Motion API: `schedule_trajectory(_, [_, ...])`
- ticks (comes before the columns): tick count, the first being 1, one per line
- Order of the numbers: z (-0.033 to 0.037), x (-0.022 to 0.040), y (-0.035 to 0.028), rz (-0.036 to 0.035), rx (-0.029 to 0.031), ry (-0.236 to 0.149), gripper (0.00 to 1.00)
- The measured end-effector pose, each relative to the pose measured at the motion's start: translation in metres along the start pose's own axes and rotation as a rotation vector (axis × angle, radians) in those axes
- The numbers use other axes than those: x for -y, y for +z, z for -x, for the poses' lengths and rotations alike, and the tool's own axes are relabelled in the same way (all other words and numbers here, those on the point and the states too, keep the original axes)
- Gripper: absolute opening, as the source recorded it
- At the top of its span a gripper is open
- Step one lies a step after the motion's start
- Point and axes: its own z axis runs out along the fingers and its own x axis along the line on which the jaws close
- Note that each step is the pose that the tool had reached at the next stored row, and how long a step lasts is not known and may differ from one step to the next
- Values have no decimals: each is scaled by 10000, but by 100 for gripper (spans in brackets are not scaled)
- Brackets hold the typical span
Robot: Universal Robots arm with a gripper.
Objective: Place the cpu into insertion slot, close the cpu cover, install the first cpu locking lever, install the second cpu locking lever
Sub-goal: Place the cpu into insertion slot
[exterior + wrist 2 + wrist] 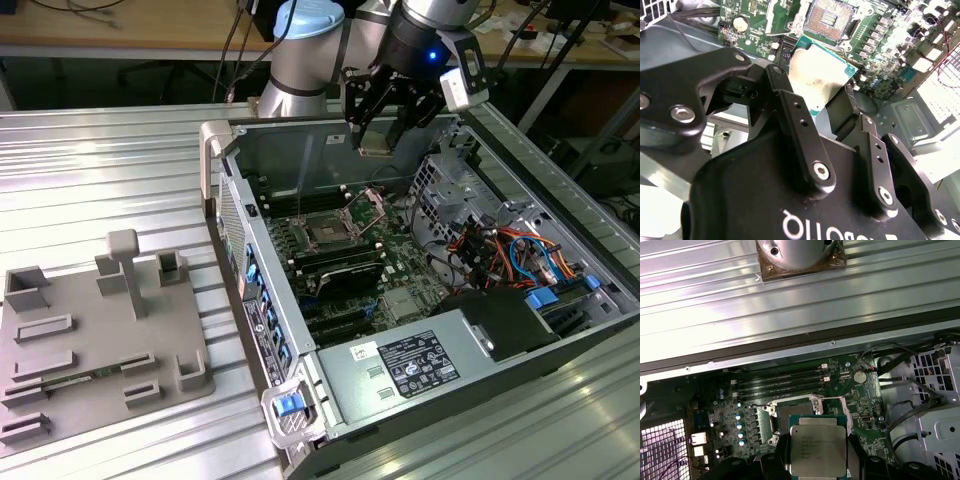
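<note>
Presently, my hand (381, 132) is clenched on the cpu (817, 447) by two opposite edges, well above the insertion slot (792, 412) (cpu cover (368, 208) raised beside it). Judgement: square the cpu to the insertion slot before lowering; no tilt.

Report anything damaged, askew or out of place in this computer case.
Only the cpu, gripped in the tool, looks odd: its metal top bears a dull, patchy smudge in the second wrist view. Nothing else stands out.
</note>
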Motion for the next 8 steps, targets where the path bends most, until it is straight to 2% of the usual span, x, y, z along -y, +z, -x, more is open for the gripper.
schedule_trajectory(8, [0, 0, 5, 8, 36, 404, 55])
